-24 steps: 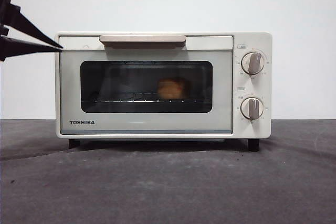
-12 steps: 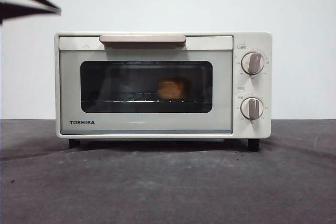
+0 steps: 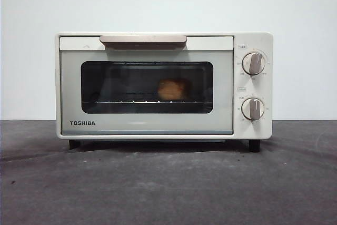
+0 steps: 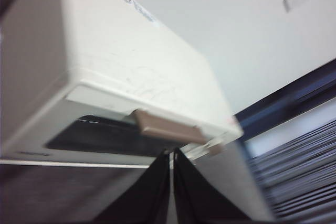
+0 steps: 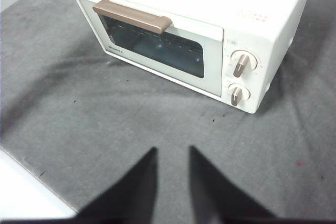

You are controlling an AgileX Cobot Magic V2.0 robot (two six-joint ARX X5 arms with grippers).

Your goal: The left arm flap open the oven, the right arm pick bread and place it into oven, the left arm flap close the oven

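Oven door shut with bread mid-frame on the rack, so left gripper, jaws pinched empty, and right gripper, jaws parted, hang clear.

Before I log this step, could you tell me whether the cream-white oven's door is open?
No, the cream-white oven's door sits flush and shut, with the golden bread behind its glass.

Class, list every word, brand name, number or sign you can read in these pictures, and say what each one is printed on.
"TOSHIBA": on the lower left of the oven door, in black.
Small labels and dial marks around the two knobs: too small to read.
Red marks on the oven's top in the right wrist view: too small to read.
Sticker on the oven's top in the left wrist view: blurred, unreadable.
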